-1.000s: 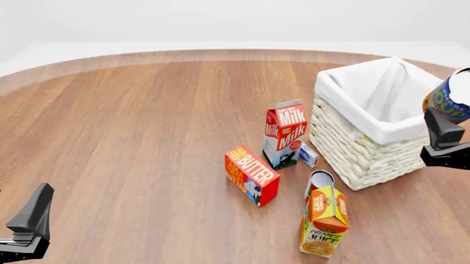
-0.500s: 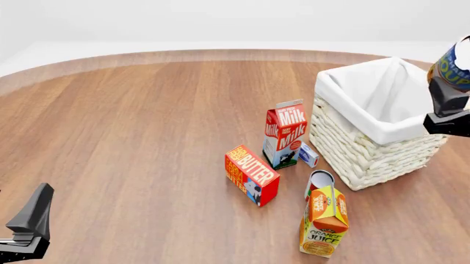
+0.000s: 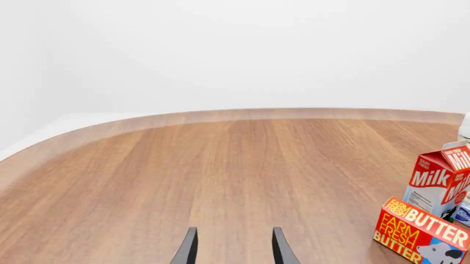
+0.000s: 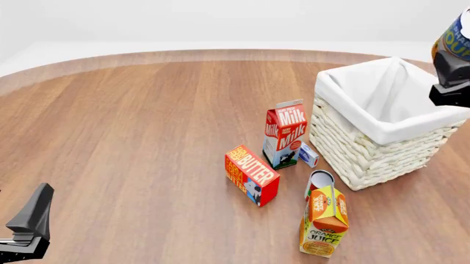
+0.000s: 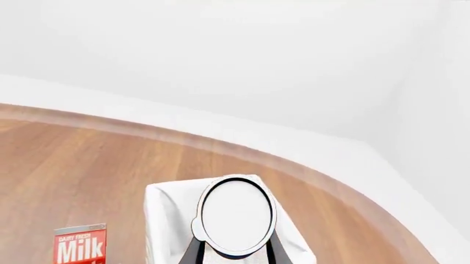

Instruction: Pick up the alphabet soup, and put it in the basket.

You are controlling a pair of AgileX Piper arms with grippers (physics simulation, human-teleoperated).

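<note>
The alphabet soup [image 4: 458, 39], a small can with a blue label, is at the right edge of the front view, cut off by the frame. My right gripper [image 4: 455, 61] is shut on it and holds it in the air above the right rim of the basket [image 4: 367, 146]. In the right wrist view the can's pale end [image 5: 236, 216] sits between the fingers [image 5: 192, 254], with the basket's white liner [image 5: 165, 217] behind it. My left gripper [image 4: 26, 234] is open and empty at the near left; its fingers [image 3: 189, 250] stand apart over bare wood.
A milk carton [image 4: 284, 132], a small blue-white box [image 4: 309, 155], a butter box [image 4: 252, 175], an orange juice carton [image 4: 325, 220] and a reddish can [image 4: 320, 179] behind it stand left of and in front of the basket. Milk [image 3: 441, 179] and butter [image 3: 420, 231] also show in the left wrist view.
My right gripper has risen with the alphabet soup and moved slightly right, from beside the basket's right side to above its rim. The left arm has not moved.
</note>
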